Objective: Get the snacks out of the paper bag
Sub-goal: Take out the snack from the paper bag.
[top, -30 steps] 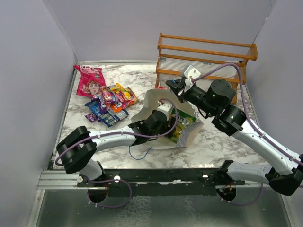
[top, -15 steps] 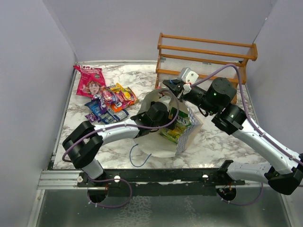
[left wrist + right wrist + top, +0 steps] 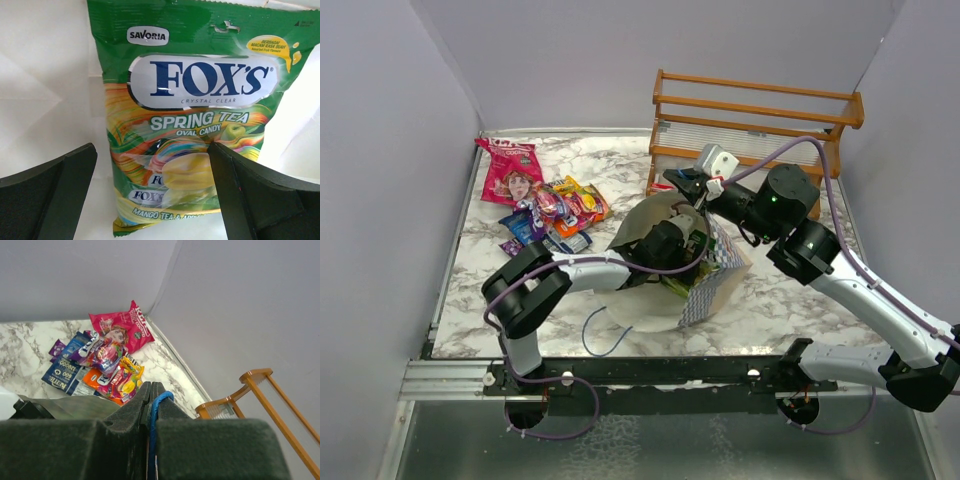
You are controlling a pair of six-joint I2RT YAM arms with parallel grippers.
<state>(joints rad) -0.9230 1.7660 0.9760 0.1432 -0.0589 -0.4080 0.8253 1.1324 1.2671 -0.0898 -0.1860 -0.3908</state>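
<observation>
The blue-and-white checkered paper bag point(image 3: 712, 285) lies at table centre with its cream mouth open to the left. My left gripper point(image 3: 682, 240) reaches inside it and is open around a green-yellow Fox's candy packet point(image 3: 187, 135), one finger point(image 3: 60, 195) on each side, not closed on it. My right gripper point(image 3: 682, 185) is shut on the bag's blue cord handle point(image 3: 161, 405) and holds the top edge up. Other snacks lie at the far left: the pink-red bag with a face point(image 3: 510, 170) and a pile of blue, orange and purple packets point(image 3: 555, 215), which also shows in the right wrist view point(image 3: 100, 365).
A wooden rack point(image 3: 750, 120) stands at the back right, just behind my right gripper. Grey walls close the table on the left, back and right. The bag's second blue cord point(image 3: 600, 335) trails on the marble near the front edge.
My left arm has pushed further right and deeper into the bag's mouth. The bag is still held up and open. The right gripper has stayed about where it was.
</observation>
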